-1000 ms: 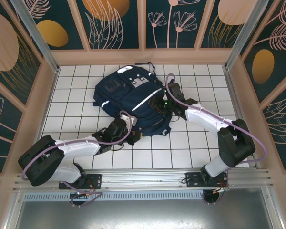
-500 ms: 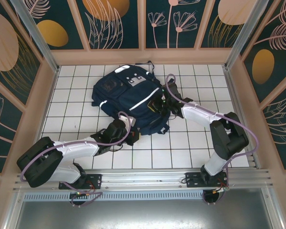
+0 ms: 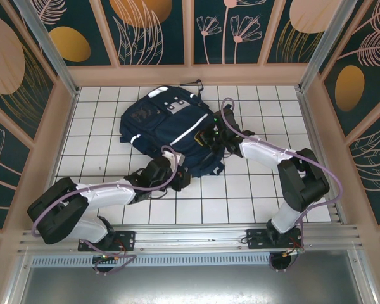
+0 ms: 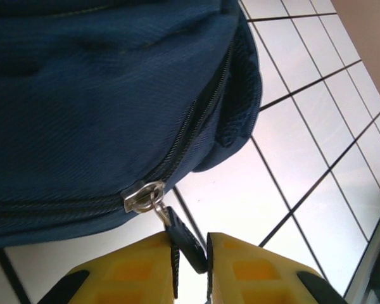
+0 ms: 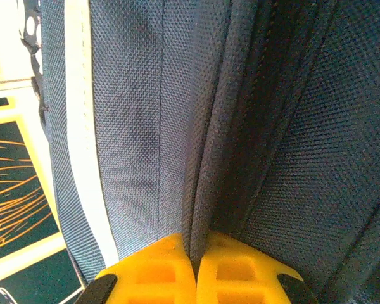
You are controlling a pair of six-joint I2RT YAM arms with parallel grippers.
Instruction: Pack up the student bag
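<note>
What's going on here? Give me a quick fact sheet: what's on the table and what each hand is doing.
Item: student bag, navy, lying on white tiled table
Left hand: zipper pull between its fingers, grip unclear
Right hand: shut, pinching a fold of the bag's fabric

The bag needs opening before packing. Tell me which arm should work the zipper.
Left. The left pincer has the zipper pull between its fingers. The right pincer is shut on a fabric fold of the student bag, likely better for bracing.
</note>
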